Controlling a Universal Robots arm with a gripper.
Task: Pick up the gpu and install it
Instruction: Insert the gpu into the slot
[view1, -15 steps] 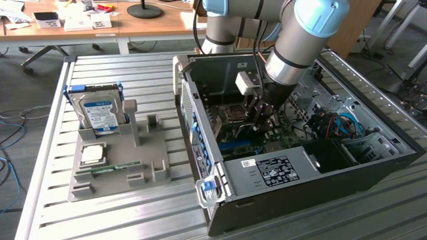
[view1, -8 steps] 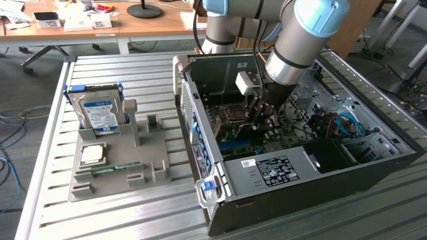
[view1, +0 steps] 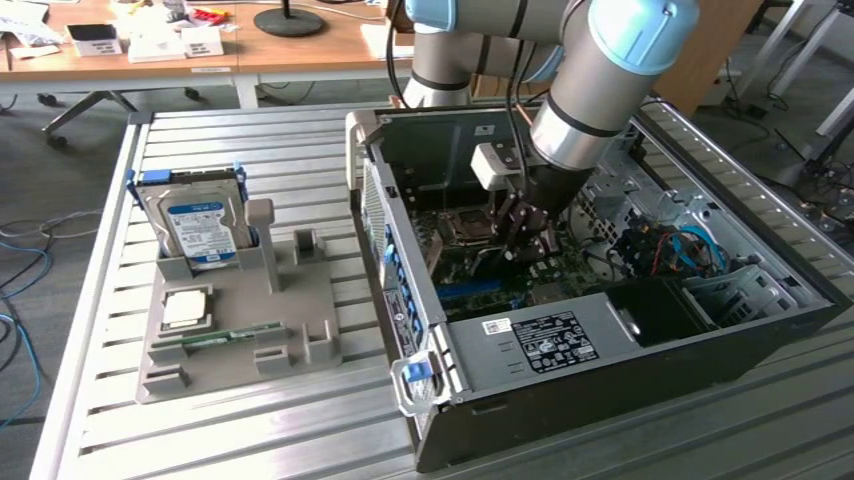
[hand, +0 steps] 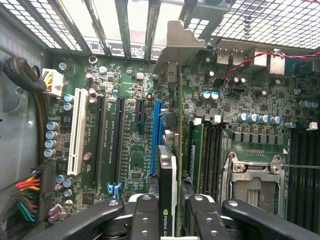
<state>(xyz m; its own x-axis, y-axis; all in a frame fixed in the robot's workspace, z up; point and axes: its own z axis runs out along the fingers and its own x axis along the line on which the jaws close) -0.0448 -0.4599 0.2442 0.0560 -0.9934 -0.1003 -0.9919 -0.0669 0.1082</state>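
Wrist view, nearest the camera: the gripper (hand: 172, 210) is clamped on the gpu (hand: 169, 170), one black finger (hand: 142, 215) pressed to each face, so the card is seen edge-on as a thin strip between them. The card's long axis runs straight away from the jaws toward its metal bracket (hand: 177, 42), which sits at the barred openings in the rear wall of the computer case (view1: 547, 340).

Beneath the card is the motherboard (hand: 130, 150). The blue slot (hand: 157, 130) runs parallel to the card and just beside it, on the side toward the white slot (hand: 77, 130); the processor socket (hand: 255, 180) is on the card's other side. Card and slot thus share one direction, and only a small sideways offset shows between them (some of this may be the camera's angle). Whether the card's lower edge has entered any slot cannot be told.

Exterior view, farther out: the arm reaches down into the open case. A grey tray (view1: 240, 330) on the slatted table (view1: 267, 440), toward the exterior view's left and well apart from the case, carries a hard drive (view1: 198, 225) standing upright and a memory stick (view1: 220, 338) lying flat.
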